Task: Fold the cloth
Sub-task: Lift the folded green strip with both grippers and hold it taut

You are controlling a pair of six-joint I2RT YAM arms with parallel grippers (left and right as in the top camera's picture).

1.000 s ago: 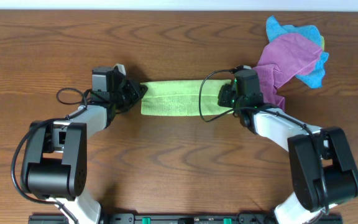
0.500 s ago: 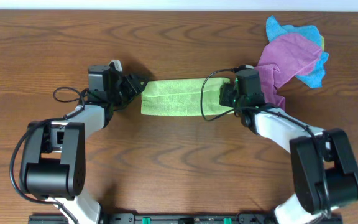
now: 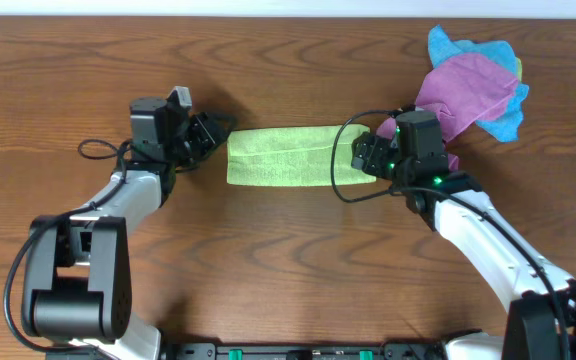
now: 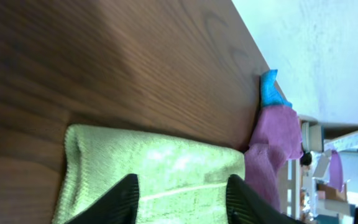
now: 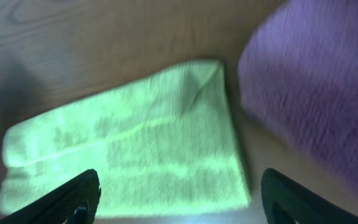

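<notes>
On grained table (image 3: pixel 288 250), oblong terry cloth (image 3: pixel 278 157) between left gripper (image 3: pixel 216 137), right gripper (image 3: pixel 359 156), both released

My left gripper (image 3: pixel 214 134) hung with its jaws partly parted. My right gripper (image 3: pixel 360 156) was spread wide. Both faced inward, gripping nothing.

The cloth (image 3: pixel 278 156) is lime green, faintly ribbed. Beside it lies a purple cloth (image 3: pixel 463 100) over a bright blue cloth (image 3: pixel 448 45), perhaps with a yellow edge (image 3: pixel 518 68). The desk (image 3: pixel 288 260) is dark brown wood grain.
</notes>
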